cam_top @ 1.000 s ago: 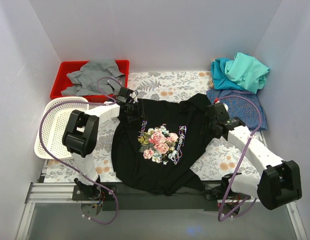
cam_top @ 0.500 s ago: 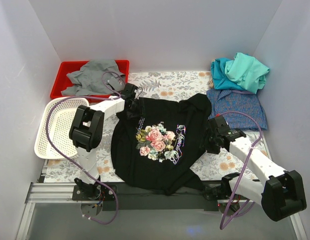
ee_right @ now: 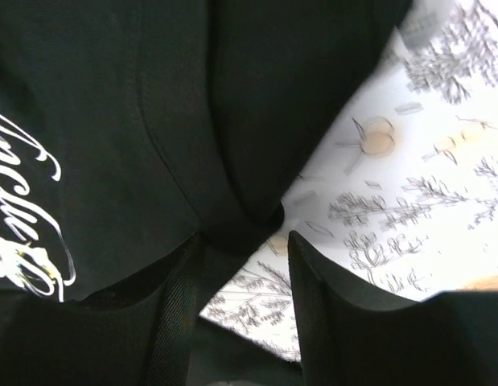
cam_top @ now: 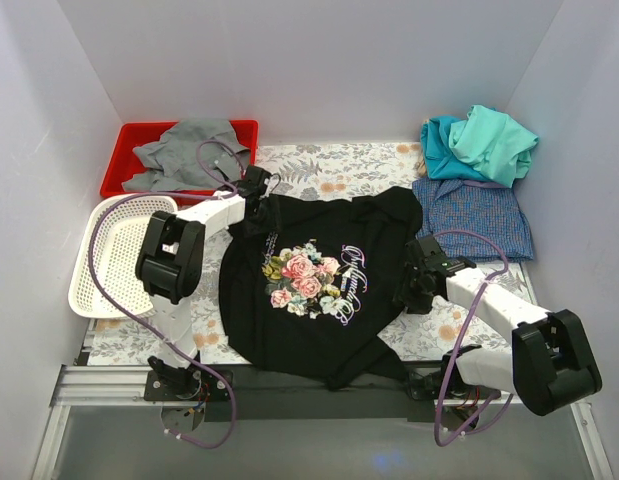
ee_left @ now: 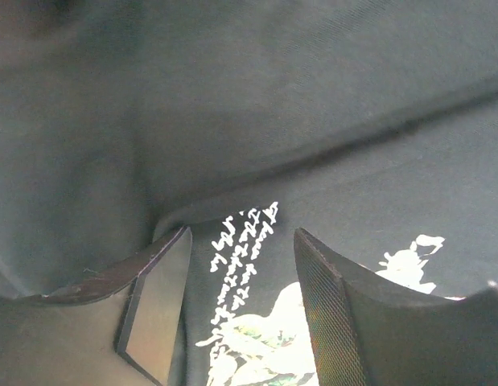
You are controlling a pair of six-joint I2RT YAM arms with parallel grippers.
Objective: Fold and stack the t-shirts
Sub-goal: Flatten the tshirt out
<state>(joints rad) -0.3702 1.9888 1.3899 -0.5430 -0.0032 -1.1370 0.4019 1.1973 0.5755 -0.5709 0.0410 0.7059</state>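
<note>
The black t-shirt with a pink-rose print (cam_top: 309, 282) lies spread, a little rumpled, on the floral tablecloth. My left gripper (cam_top: 257, 197) is at its upper left edge. In the left wrist view this gripper (ee_left: 242, 235) is open over the black cloth, the white lettering (ee_left: 244, 249) showing between the fingers. My right gripper (cam_top: 413, 287) is at the shirt's right edge. The right wrist view has that gripper (ee_right: 244, 240) open too, with a black fold (ee_right: 232, 161) at its mouth. Teal (cam_top: 441, 145), mint-green (cam_top: 494, 140) and blue-checked (cam_top: 479, 215) shirts sit at the back right.
A red bin (cam_top: 129, 135) with a grey cloth (cam_top: 184, 150) in it stands at the back left. A white mesh basket (cam_top: 114, 250) lies at the left. White walls close in the table on three sides.
My right gripper has come nearer and a little left along the shirt's right edge. The black shirt has shifted slightly left. The left gripper has moved a little left and turned.
</note>
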